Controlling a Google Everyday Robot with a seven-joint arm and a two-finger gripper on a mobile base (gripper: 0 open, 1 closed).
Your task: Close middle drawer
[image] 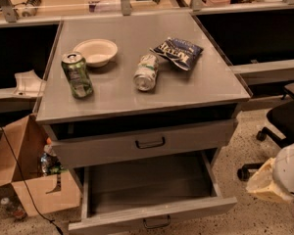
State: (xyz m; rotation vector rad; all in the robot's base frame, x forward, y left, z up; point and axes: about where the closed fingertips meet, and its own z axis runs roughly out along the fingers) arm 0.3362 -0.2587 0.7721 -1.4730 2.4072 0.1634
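Nearby, middle drawer left of gripper

The one camera looks steeply down from in front of the cabinet, facing its drawer fronts from close by. The top and the open middle drawer fill the view. The gripper shows low at the right edge.

Our gripper hangs at lower right, well apart from the cabinet, whose middle drawer stands pulled out beneath the taller drawer; upright can, tipped can, bowl and chip bag sit on top.
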